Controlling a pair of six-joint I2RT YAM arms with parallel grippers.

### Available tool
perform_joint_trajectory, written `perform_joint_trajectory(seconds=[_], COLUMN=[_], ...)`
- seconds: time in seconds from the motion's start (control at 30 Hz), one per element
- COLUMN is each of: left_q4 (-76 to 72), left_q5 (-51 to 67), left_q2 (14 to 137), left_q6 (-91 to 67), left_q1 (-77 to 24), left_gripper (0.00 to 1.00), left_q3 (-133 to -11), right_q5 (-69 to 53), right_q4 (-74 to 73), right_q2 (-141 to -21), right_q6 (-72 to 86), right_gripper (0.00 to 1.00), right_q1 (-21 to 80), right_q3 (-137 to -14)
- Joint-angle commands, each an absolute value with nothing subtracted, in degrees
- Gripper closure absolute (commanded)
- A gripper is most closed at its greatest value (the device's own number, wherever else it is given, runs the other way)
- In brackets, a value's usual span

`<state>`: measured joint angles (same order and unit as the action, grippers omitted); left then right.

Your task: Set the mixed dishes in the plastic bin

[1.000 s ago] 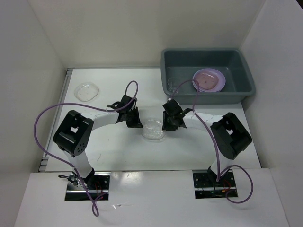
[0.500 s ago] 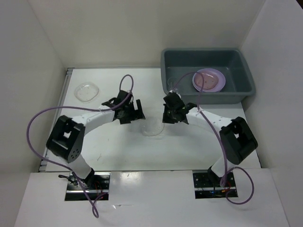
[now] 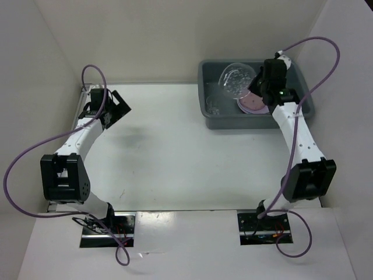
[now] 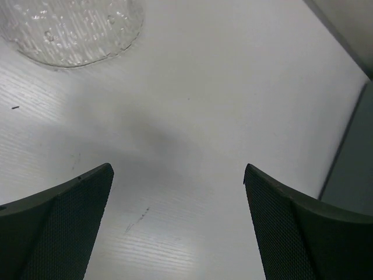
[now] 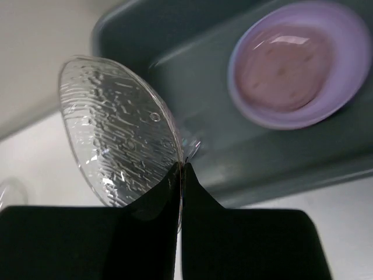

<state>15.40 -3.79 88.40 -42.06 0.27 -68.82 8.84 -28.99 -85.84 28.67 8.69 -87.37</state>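
Observation:
My right gripper [image 3: 255,88] is shut on the rim of a clear plastic plate [image 3: 235,79]. It holds the plate tilted on edge above the left part of the grey plastic bin [image 3: 256,121]. In the right wrist view the clear plate [image 5: 116,128] stands tilted between the fingertips [image 5: 182,170]. On the floor of the bin [image 5: 280,157] lies a lavender plate [image 5: 344,87] with a pink plate [image 5: 285,67] nested in it. My left gripper [image 3: 112,108] is open and empty at the far left. A second clear plate [image 4: 70,29] lies on the table just ahead of its jaws [image 4: 178,175].
White enclosure walls [image 3: 35,87] close in the table on the left, back and right. The bin fills the back right corner. Purple cables [image 3: 309,64] loop above both arms. The arm bases [image 3: 262,224] sit at the near edge.
My right gripper shut on the clear plate at the table's middle and carried it up over the bin. My left gripper opened and swung to the far left, over the second clear plate.

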Motion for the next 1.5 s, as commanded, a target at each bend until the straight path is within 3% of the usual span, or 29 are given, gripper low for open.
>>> perform_joint_trajectory(seconds=[0.0, 0.2, 0.33, 0.57, 0.6, 0.7, 0.73, 0.83, 1.0, 1.17, 1.47], left_q4=[14.9, 14.3, 11.3, 12.3, 12.3, 12.3, 12.3, 11.6, 9.5, 7.9, 1.4], left_q5=[-1.9, -3.6, -2.9, -4.2, -4.7, -5.4, -6.3, -6.9, -10.4, -12.7, -14.9], left_q2=[89.6, 88.3, 85.8, 85.3, 84.7, 84.7, 84.7, 84.7, 84.2, 84.9, 92.0], left_q6=[-41.4, -41.9, -44.1, -43.6, -43.6, -43.6, -44.4, -47.6, -52.1, -57.6, -63.6], left_q1=[0.9, 5.0, 9.2, 9.8, 9.8, 9.8, 9.8, 12.0, 13.7, 17.8, 20.0], left_gripper=[0.00, 0.00, 0.00, 0.00, 0.00, 0.00, 0.00, 0.00, 0.00, 0.00, 0.00], left_q3=[-66.8, -62.0, -56.1, -56.6, -56.6, -56.6, -56.6, -54.5, -52.8, -51.2, -53.2], right_q5=[14.6, 17.4, 17.9, 18.5, 18.5, 16.8, 16.2, 11.1, 0.4, -12.7, -14.9], right_q4=[-31.0, -31.0, -30.2, -28.1, -28.1, -28.1, -28.1, -24.6, -20.8, -16.2, -23.4], right_q2=[-92.5, -104.8, -109.1, -114.2, -115.0, -117.0, -117.0, -114.7, -106.5, -90.4, -72.3], right_q6=[25.1, 23.7, 23.7, 23.7, 23.7, 23.0, 23.0, 23.0, 23.6, 26.9, 25.5], right_gripper=[1.00, 1.00, 1.00, 1.00, 0.83, 0.52, 0.46, 0.41, 0.41, 0.38, 0.38], right_q1=[4.0, -5.4, -7.4, -8.6, -8.6, -8.6, -9.1, -9.1, -9.8, -9.8, 2.4], right_q3=[-92.5, -97.9, -98.7, -101.7, -102.5, -104.3, -104.3, -103.5, -98.4, -86.5, -71.1])
